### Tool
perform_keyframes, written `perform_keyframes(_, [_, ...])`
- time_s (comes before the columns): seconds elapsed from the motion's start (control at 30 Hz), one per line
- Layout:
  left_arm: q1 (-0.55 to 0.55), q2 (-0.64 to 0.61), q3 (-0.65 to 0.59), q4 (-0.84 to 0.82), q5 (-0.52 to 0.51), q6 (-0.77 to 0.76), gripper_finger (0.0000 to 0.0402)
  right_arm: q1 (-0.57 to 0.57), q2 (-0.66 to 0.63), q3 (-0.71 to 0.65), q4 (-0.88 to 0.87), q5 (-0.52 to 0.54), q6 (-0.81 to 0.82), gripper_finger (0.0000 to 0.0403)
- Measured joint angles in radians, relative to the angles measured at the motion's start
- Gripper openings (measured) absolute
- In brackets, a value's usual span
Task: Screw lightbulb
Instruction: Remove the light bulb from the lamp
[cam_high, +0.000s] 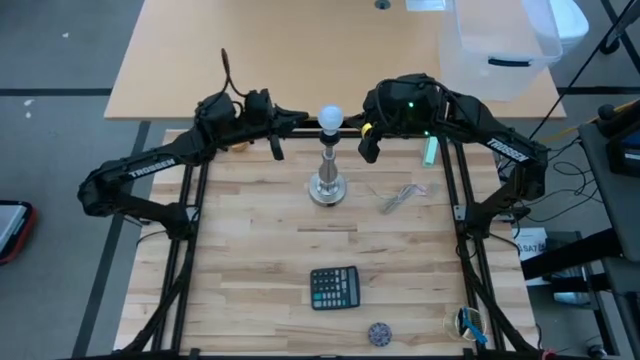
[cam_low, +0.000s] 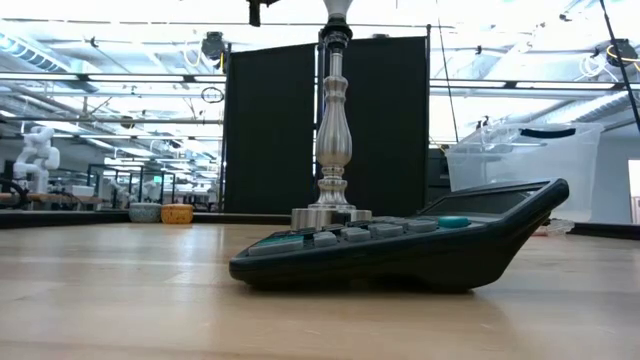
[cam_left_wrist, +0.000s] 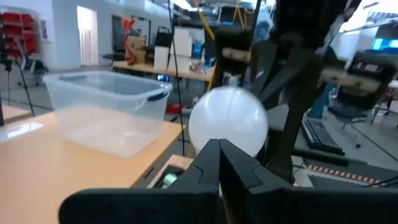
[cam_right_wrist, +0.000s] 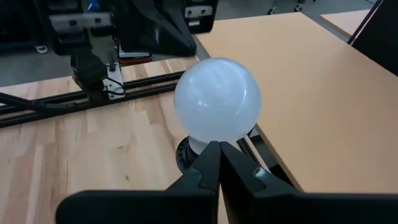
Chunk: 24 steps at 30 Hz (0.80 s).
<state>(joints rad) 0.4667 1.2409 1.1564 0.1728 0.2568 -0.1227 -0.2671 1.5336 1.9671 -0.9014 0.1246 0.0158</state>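
Note:
The frosted white lightbulb (cam_high: 331, 117) sits upright with its base in the dark socket (cam_right_wrist: 185, 153) on top of the silver stand (cam_high: 328, 186), which stands on its round foot on the wooden table. My left gripper (cam_high: 303, 122) is level at the bulb's left, fingers shut, tips a little short of the globe. My right gripper (cam_high: 354, 126) comes slanting down from the right, also shut, its tips at the globe's underside (cam_right_wrist: 217, 99). The low view shows the whole stand but only the base of the bulb. My left gripper's shut fingertips (cam_left_wrist: 211, 152) stand a little short of the globe, level from the table's left. My right gripper's shut fingertips (cam_right_wrist: 214, 152) stand at the globe's neck just above the socket, slanting down from the right; I cannot tell whether they touch.
A dark calculator (cam_high: 335, 288) lies near the front middle. A loose wire bundle (cam_high: 400, 195) lies right of the stand, with a small green thing (cam_high: 429, 152) behind it. A small round object (cam_high: 379, 333) sits at the front edge. A clear plastic bin (cam_high: 500, 45) stands on the far desk.

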Motion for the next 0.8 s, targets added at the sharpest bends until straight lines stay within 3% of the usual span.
perform_keyframes(0.17, [0.013, -0.005, 0.014, -0.012, 0.006, -0.001, 0.0008, 0.0, -0.003, 0.0, 0.0, 0.003, 0.0, 0.0])
perform_keyframes(0.5, [0.026, -0.002, 0.02, -0.05, 0.015, -0.03, 0.0091, 0.001, -0.003, 0.0, 0.004, 0.001, -0.008, 0.0])
perform_keyframes(0.8, [0.004, 0.036, 0.024, -0.047, 0.013, -0.113, 0.0096, 0.0, -0.002, 0.0, 0.009, 0.005, -0.019, 0.0])
